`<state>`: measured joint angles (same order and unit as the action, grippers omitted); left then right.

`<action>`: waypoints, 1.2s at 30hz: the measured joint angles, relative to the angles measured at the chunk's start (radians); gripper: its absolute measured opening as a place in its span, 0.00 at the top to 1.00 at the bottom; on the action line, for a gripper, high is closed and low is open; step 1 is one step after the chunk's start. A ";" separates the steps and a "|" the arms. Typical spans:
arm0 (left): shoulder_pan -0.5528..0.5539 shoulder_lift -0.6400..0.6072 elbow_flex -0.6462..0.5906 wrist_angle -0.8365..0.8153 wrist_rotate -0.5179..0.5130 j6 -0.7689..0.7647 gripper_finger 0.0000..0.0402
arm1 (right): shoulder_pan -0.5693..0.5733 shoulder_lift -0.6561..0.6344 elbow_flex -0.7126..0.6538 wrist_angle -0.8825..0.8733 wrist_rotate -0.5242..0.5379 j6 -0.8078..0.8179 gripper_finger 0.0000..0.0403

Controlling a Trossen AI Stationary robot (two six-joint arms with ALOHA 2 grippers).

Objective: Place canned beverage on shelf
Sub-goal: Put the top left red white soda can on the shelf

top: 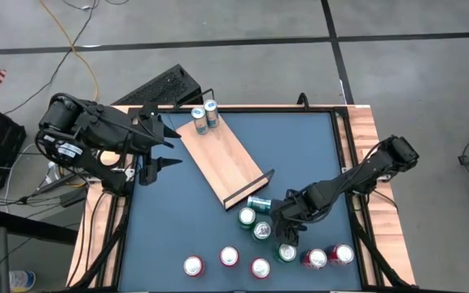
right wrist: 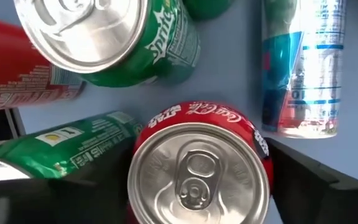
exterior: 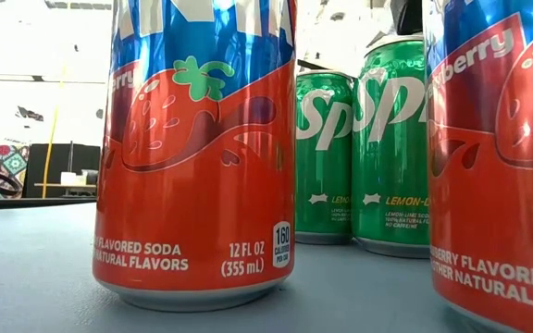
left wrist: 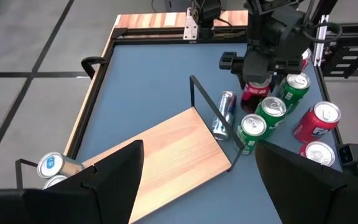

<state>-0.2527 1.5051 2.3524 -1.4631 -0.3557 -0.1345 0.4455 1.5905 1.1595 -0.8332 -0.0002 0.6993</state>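
The shelf (top: 222, 159) is a light-wood board with black end rails, lying slantwise on the blue table; it also shows in the left wrist view (left wrist: 166, 155). Two blue cans (top: 204, 116) stand on its far end. My right gripper (top: 287, 220) is open, pointing down over a cluster of cans, its fingers on either side of an upright red cola can (right wrist: 201, 168), which also shows in the left wrist view (left wrist: 253, 96). My left gripper (top: 155, 155) is open and empty, left of the shelf. My right gripper has one finger (right wrist: 309, 180) on each side of the red cola can's upper wall (right wrist: 260, 146), coming from above. I cannot tell whether the fingers touch the can.
A blue and silver can (top: 259, 203) lies on its side by the shelf's near rail (top: 247, 189). Green cans (top: 262, 231) stand close around the red can. More red cans (top: 229, 257) stand near the front edge, and two fill the low view (exterior: 197, 148).
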 joint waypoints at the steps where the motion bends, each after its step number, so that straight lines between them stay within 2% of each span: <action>1: 0.000 0.000 0.000 0.000 0.000 0.000 0.27 | 0.000 -0.002 0.000 0.000 0.001 0.000 0.31; 3: 0.000 0.000 0.000 0.000 -0.001 0.000 0.27 | 0.000 -0.007 -0.001 0.003 0.000 0.004 0.35; 15: 0.000 0.000 0.000 -0.010 -0.023 -0.006 0.27 | 0.004 -0.007 0.107 -0.160 0.002 -0.003 0.35; 23: 0.000 0.000 0.000 -0.014 -0.023 -0.007 0.27 | -0.033 -0.007 0.281 -0.380 -0.015 -0.034 0.35; 29: 0.000 0.000 0.000 -0.026 -0.023 -0.009 0.27 | -0.079 -0.008 0.508 -0.640 -0.026 -0.085 0.35; 32: 0.000 0.000 0.000 -0.051 -0.023 -0.028 0.27 | -0.115 -0.008 0.623 -0.745 0.042 -0.100 0.35; 36: 0.000 0.000 0.000 -0.090 -0.024 -0.054 0.27 | -0.189 -0.015 0.744 -0.729 0.169 -0.148 0.35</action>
<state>-0.2529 1.5053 2.3524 -1.5527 -0.3796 -0.1884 0.2567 1.5751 1.9038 -1.5619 0.1685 0.5514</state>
